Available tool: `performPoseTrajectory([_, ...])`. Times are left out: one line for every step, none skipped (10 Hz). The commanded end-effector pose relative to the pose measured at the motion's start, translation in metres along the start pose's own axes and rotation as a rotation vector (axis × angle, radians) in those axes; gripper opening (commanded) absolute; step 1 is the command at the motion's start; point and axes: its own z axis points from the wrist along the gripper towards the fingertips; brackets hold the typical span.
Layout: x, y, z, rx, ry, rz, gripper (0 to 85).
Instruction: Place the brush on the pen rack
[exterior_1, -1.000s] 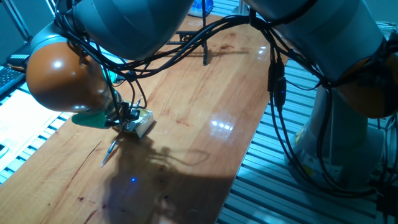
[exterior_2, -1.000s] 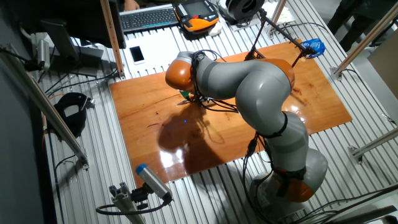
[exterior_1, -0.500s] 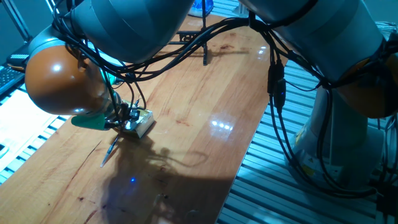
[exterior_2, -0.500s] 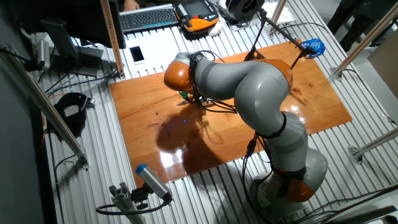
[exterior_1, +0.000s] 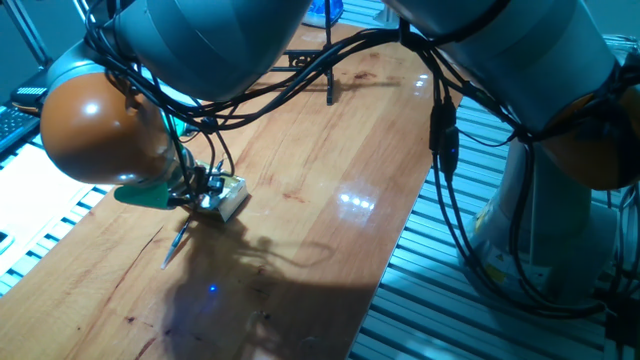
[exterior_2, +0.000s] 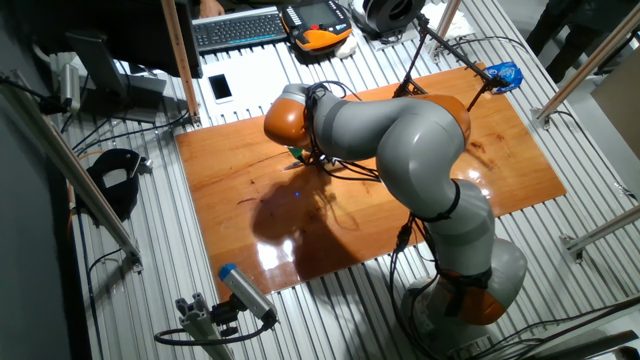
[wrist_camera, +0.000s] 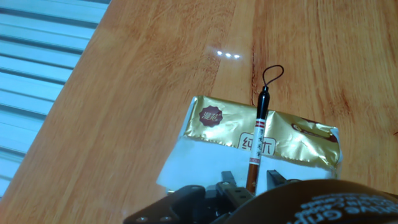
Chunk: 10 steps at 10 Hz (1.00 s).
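Gripping stage, brush pick-up; rack not yet reached.

Item: brush (wrist_camera: 257, 140), reddish-brown shaft, lying across a gold-wrapped box (wrist_camera: 267, 135) on the wooden table (exterior_1: 330, 180), loop end pointing away from the hand, bristle tip poking out below the box in one fixed view (exterior_1: 178, 240). Gripper (wrist_camera: 249, 184): down at the box, fingers either side of the shaft; whether they pinch it or merely flank it cannot be told from the hand view. Rack (exterior_1: 305, 55): black frame at the far end of the table, well apart from the brush, largely in view beside the arm. Done, by appearance: approach and alignment over the shaft. Left, by judgement: a firm grasp, the lift off the box, the carry across the table, and the setting on the rack.
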Motion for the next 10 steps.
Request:
performPoseTrajectory([0.0002,0.0004,0.0007,0.001,0.002,0.001,34.0])
performPoseTrajectory([0.0001,0.0004,0.0018,0.001,0.002,0.001,34.0])
performPoseTrajectory([-0.0003,0.0002,0.0026,0.001,0.001,0.000,34.0])
performPoseTrajectory([-0.0004,0.0003,0.0032,0.001,0.002,-0.001,34.0])
performPoseTrajectory([-0.0001,0.0004,0.0044,0.000,0.005,0.000,34.0])
performPoseTrajectory([0.0005,0.0003,0.0064,-0.001,0.005,-0.002,17.0])
performPoseTrajectory([0.0020,-0.0004,0.0091,-0.006,0.004,-0.003,17.0])
performPoseTrajectory([0.0039,-0.0009,0.0102,-0.008,0.000,-0.004,17.0])
performPoseTrajectory([0.0044,-0.0014,0.0089,-0.008,0.002,-0.011,17.0])
performPoseTrajectory([0.0033,-0.0022,0.0064,-0.013,0.007,-0.026,0.0])
